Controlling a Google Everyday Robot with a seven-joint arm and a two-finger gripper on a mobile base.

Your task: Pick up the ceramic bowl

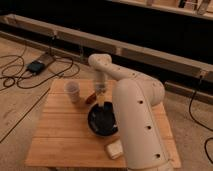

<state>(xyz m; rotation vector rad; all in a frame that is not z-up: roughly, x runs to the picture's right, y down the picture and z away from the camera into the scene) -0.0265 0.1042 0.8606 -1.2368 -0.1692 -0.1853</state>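
Note:
The ceramic bowl point(102, 120) is round, shallow and glossy black, and it is near the middle of the wooden table point(60, 135). My white arm reaches over from the right and bends down at the far side of the table. My gripper point(100, 98) hangs at the end of it, gripping the bowl's far rim. The arm hides the bowl's right edge.
A small whitish cup point(73, 91) stands at the far left of the table. A reddish-brown object point(90, 97) lies between cup and gripper. A pale rectangular block point(114, 149) lies near the front edge. Cables and a dark box point(36, 66) lie on the floor.

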